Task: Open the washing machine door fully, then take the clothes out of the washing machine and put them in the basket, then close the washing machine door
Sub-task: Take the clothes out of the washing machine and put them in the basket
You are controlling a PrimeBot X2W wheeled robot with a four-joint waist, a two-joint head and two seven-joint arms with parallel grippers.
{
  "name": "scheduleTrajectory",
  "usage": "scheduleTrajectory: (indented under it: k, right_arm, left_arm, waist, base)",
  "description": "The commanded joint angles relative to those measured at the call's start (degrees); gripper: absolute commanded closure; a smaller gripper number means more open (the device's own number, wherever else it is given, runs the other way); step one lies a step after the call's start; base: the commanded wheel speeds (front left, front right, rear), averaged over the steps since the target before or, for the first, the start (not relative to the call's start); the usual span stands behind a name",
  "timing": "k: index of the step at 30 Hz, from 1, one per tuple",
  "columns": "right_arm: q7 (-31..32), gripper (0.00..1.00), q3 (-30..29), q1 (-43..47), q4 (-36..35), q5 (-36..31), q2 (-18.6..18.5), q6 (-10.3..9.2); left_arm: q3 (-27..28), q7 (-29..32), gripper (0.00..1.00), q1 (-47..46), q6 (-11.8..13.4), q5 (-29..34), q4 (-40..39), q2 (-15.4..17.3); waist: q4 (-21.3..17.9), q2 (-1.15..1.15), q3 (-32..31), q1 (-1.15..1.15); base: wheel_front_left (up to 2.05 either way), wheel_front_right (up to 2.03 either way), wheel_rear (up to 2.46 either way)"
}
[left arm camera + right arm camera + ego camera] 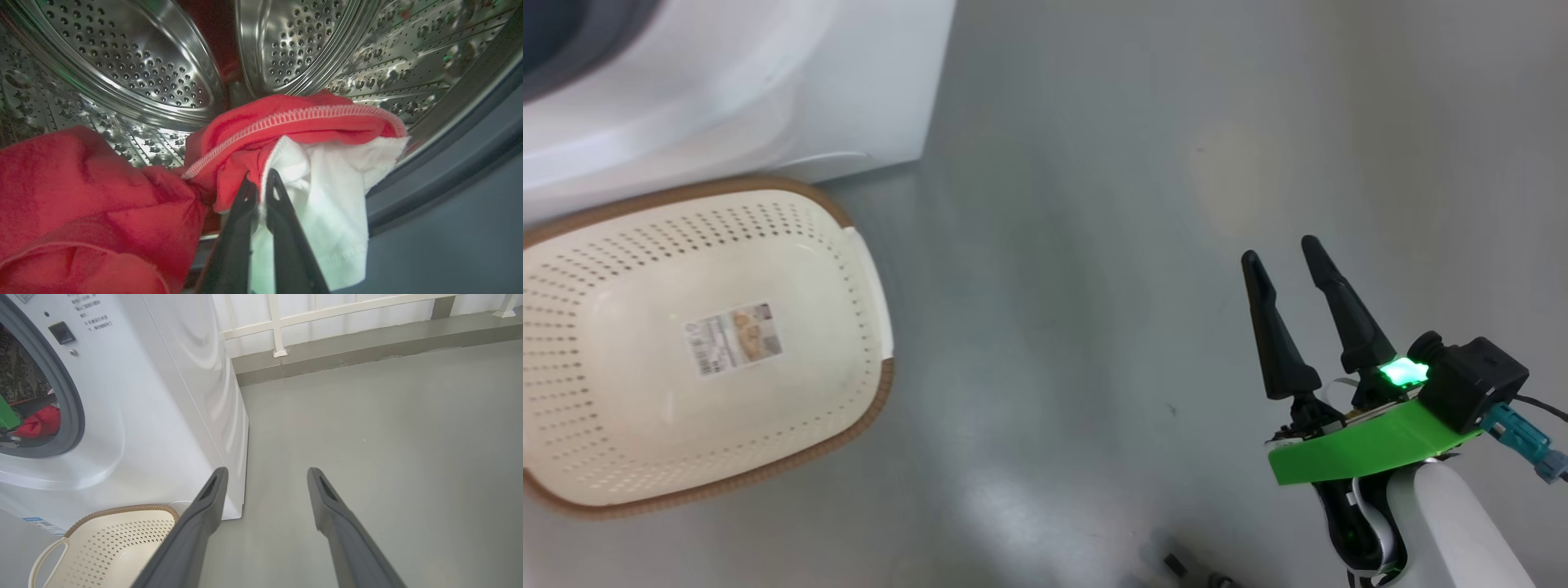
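In the left wrist view, the left gripper (260, 175) is seen inside the steel perforated drum (135, 61) of the washing machine (163, 396). Its two dark fingers are drawn almost together and are pinched on the clothes (286, 134), at the spot where a fold of the red shirt (81, 196) meets the white cloth (327, 196). The white cloth is caught between the tips. The red shirt is spread over the lower left of the drum, with a white-stitched hem bunched up at the middle. The white cloth hangs just beside the fingers on their right, near the grey-blue rubber seal (449, 163).

The right gripper (1281, 249) is held over the bare grey floor (1094, 245), well apart from the machine; its fingers are spread wide and nothing is held between them. In the right wrist view, the same gripper (266, 471) is pointed at the floor beside the machine's front corner. A patch of red cloth (41, 422) is seen through the round opening.

The basket (727, 184) is set on the floor just in front of the washing machine (849, 82). A paper label (734, 339) lies on its bottom, and no clothes are in it. A white railing (278, 326) is seen beyond the machine.
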Motion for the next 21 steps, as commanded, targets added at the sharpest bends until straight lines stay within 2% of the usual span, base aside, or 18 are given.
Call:
scheduleTrajectory:
  k: [1,7,16,21]
  right_arm:
    - [-0.4,0.00,0.7,0.2,-1.0,-0.9,-0.5,0.42]
    - [-0.4,0.00,-0.8,0.9,-0.5,-2.5,-0.5,0.42]
    - [-0.4,0.00,-2.8,2.8,0.2,-4.2,-0.5,0.42]
    - [-0.4,0.00,-4.0,4.1,0.4,-5.0,-0.5,0.42]
  left_arm:
    - [1.7,-0.5,1.00,1.7,0.4,-0.4,-2.6,2.3]
    - [7.8,-0.5,1.00,11.6,1.6,-0.1,-14.9,-0.5]
    - [17.7,-0.5,1.00,25.8,0.6,4.2,-30.5,-6.6]
    - [22.5,-0.5,1.00,34.2,0.0,8.1,-40.5,-11.7]
  waist:
    - [1.7,0.00,-1.6,0.00]
    - [4.5,0.00,-4.3,0.00]
    - [7.4,0.00,-8.1,0.00]
    - [8.9,0.00,-10.0,0.00]
  base:
    - [0.00,0.00,0.00]
    - [0.00,0.00,0.00]
    - [0.00,0.00,0.00]
    - [0.00,0.00,0.00]
